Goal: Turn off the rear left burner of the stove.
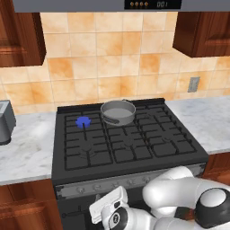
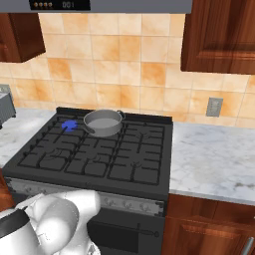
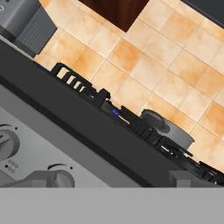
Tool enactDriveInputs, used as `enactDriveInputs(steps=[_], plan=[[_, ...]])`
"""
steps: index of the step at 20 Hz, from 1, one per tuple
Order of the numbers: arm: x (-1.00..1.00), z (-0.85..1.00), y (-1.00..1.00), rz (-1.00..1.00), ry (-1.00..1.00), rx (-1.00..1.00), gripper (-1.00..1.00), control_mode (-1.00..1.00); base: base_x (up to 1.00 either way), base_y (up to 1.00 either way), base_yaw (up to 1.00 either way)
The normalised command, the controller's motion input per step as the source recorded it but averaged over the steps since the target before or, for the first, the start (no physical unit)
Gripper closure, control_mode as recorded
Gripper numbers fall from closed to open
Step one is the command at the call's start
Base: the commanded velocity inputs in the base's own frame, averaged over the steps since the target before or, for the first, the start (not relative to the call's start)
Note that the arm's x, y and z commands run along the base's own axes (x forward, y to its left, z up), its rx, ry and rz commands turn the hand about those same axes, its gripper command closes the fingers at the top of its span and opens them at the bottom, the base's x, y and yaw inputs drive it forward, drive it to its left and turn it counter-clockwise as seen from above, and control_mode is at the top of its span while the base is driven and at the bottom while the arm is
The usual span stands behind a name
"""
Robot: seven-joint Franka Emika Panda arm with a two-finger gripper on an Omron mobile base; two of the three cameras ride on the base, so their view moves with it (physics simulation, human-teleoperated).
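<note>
**Inspector:** Black stove (image 1: 130, 148), wide, cast-iron grates, silver knob strip (image 3: 39, 153) along the front. Where is the pincer?

**Assistant:** Low, in front of the stove, close to the knob strip. In the hand view two round knobs (image 3: 6, 144) sit just ahead of it, one at the left edge, one (image 3: 59, 177) near the bottom. Its finger tips cannot be made out there, so I cannot tell whether the pincer is apart or together.

**Inspector:** The rear left burner (image 1: 83, 121)?

**Assistant:** Well beyond the pincer and above it, at the back left of the grates. Bright blue flame, lit. The hand view gives only a small blue glint (image 3: 115, 112) past the stove's front edge.

**Inspector:** Anything near the flame?

**Assistant:** Grey pot (image 1: 118, 112) on the rear centre grate, just beside the burner, to its right; apart from the flame. Remaining burners are dark.

**Inspector:** Surroundings?

**Assistant:** Marble counter (image 2: 214, 154) either side of the stove. Grey toaster (image 1: 5, 121) on the left stretch, far from the pincer. Wall outlet (image 2: 214, 106) on the tiles, right.
</note>
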Motion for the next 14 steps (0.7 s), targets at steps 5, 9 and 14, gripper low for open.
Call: enactDriveInputs(steps=[5,9,14], plan=[[0.05,-0.16,0.02,0.00,-0.04,0.05,-1.00,-1.00,0.00,0.00,0.00],[0.18,-0.15,0.02,0.00,-0.03,0.03,-1.00,-1.00,0.00,0.00,0.00],[0.24,-0.09,0.01,0.00,-0.02,0.03,-1.00,-1.00,0.00,0.00,0.00]])
